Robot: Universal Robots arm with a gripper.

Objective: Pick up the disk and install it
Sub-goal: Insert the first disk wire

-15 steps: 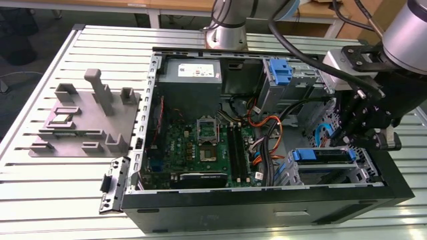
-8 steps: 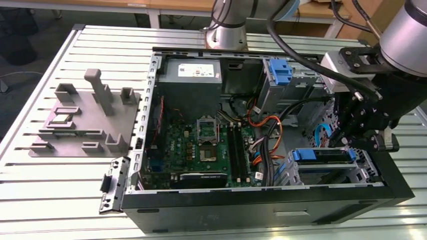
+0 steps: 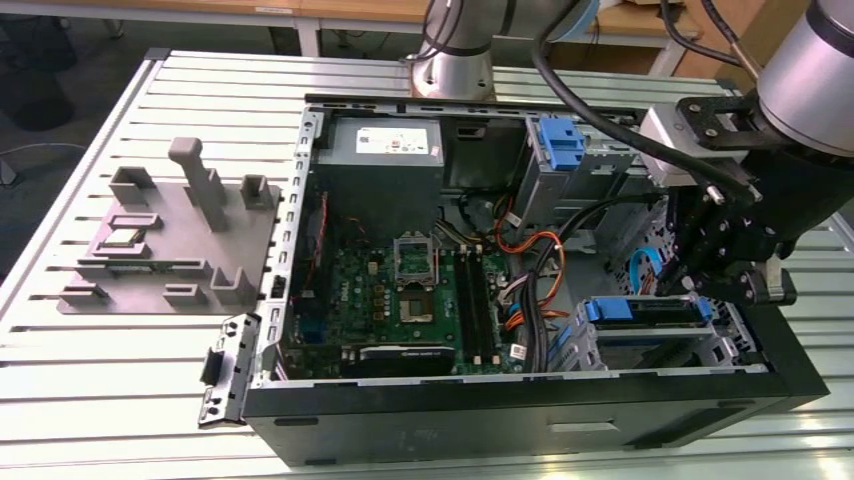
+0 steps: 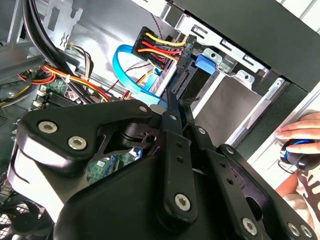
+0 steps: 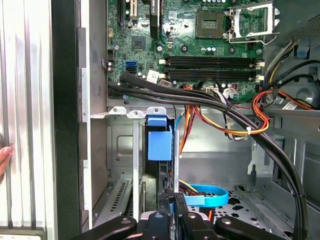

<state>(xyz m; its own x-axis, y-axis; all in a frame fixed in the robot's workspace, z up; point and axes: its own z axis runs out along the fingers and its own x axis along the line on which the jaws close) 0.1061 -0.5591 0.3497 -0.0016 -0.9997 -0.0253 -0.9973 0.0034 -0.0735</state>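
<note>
The disk [image 3: 647,311], in its blue carrier, sits in the drive cage at the exterior view's right of the open computer case [image 3: 534,410]. My gripper [image 3: 697,292] reaches down onto the carrier's end nearest the arm. In both wrist views the disk [image 5: 160,145] is edge-on, standing in the cage slot with its blue tab away from me. In the first wrist view my gripper [image 5: 171,207] has its fingers close together at the carrier's thin edge. The second wrist view shows my gripper's closed fingers at the disk's end.
A motherboard [image 3: 400,300] fills the case floor, with a grey power-supply box [image 3: 387,145] behind it. A bare blue bracket [image 3: 561,145] stands in the upper bay. Thick black cables [image 5: 200,97] and a blue cable [image 5: 205,195] run beside the cage. A person's hand [image 4: 300,132] rests outside the case.
</note>
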